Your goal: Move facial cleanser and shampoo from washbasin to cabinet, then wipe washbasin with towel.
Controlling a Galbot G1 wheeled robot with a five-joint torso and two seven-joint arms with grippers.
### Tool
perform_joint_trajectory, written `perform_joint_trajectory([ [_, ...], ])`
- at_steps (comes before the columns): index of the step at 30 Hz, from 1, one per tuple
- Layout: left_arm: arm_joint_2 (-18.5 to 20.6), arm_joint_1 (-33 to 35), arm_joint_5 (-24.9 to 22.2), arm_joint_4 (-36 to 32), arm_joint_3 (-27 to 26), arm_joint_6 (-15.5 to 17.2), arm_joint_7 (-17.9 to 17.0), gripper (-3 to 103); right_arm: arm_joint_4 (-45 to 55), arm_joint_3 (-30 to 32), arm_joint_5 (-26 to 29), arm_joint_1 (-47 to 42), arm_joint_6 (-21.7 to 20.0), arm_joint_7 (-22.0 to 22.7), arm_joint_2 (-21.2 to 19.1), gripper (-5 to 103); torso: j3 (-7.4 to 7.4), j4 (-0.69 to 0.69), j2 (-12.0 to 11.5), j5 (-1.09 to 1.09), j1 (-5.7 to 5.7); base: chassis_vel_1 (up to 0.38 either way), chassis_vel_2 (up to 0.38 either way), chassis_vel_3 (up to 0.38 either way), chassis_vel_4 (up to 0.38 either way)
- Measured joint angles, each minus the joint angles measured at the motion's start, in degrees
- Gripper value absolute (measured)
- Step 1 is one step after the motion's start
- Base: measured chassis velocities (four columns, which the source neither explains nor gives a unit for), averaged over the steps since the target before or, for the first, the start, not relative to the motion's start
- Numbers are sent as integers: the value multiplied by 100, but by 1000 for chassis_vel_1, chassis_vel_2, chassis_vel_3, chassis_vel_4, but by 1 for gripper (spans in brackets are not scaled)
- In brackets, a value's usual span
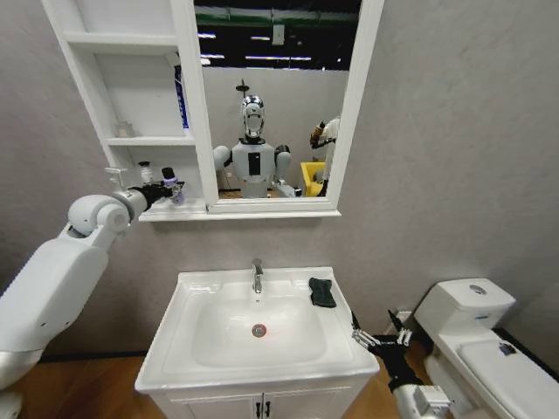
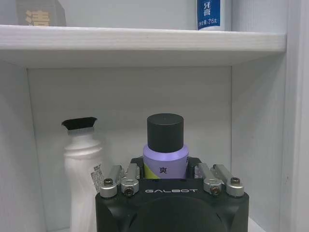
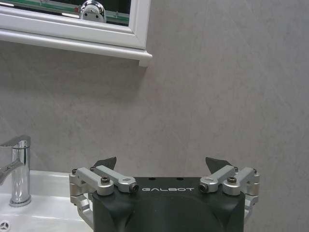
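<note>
Cabinet point(image 1: 131, 105) bottom shelf, left gripper point(image 1: 168, 188) gripping purple bottle point(image 2: 165, 157)

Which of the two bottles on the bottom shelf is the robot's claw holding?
The purple bottle with the black round cap, sitting between the left gripper fingers. The white bottle with the black flat-topped cap stands free beside it.

The cabinet point(image 1: 131, 105) hangs on the wall, left of the mirror point(image 1: 275, 96), above the washbasin point(image 1: 258, 336). In its lowest compartment the left gripper point(image 1: 166, 189) holds a bottle point(image 2: 165, 150), with another bottle point(image 2: 83, 169) just beside it. The towel point(image 1: 322, 292) lies on the basin's rim, right of the faucet point(image 1: 257, 275). The right gripper point(image 1: 377, 339) hangs off the basin's right edge, the toilet point(image 1: 476, 336) farther right
</note>
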Motion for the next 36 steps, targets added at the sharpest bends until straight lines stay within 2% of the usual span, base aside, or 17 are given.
perform_joint_trajectory([
  [9,-222,-159,107,200,28,215,127,43,0,-1,-14,18,-2,11,0,100,0,-1,0,0,0,0,0,0,0],
  [16,-415,-274,315,456,113,217,142,43,23,34,-10,21,-36,32,-21,100,0,-1,0,0,0,0,0,0,0],
  [26,-421,-261,468,512,137,214,80,41,10,10,-7,70,-53,82,-22,100,0,0,0,0,-1,0,0,0,0],
  [27,-416,-252,478,515,143,208,80,45,9,7,-7,81,-63,84,-27,100,0,0,0,0,-1,0,0,0,0],
  [28,-416,-252,478,515,143,208,80,45,9,7,-7,81,-63,84,-27,100,0,0,0,0,-1,0,0,0,0],
  [29,-415,-243,491,516,144,198,80,51,9,6,-7,86,-76,86,-32,100,0,0,0,0,0,0,0,0,0],
  [30,-424,-232,497,516,145,194,76,62,9,7,-5,88,-86,87,-36,100,0,0,0,0,0,0,0,0,0],
  [31,-424,-232,497,516,145,194,76,62,9,7,-5,88,-86,87,-36,100,0,0,0,0,0,0,0,0,0],
  [33,-447,-223,511,520,144,169,63,73,18,12,-1,89,-97,88,-48,100,0,0,0,0,-1,0,0,0,0],
  [35,-453,-220,513,521,145,158,60,73,21,15,0,91,-100,89,-51,100,0,0,0,0,0,0,0,0,0],
  [36,-458,-208,514,521,142,141,55,84,27,19,2,91,-103,90,-56,100,0,-1,0,0,0,0,0,0,0],
])
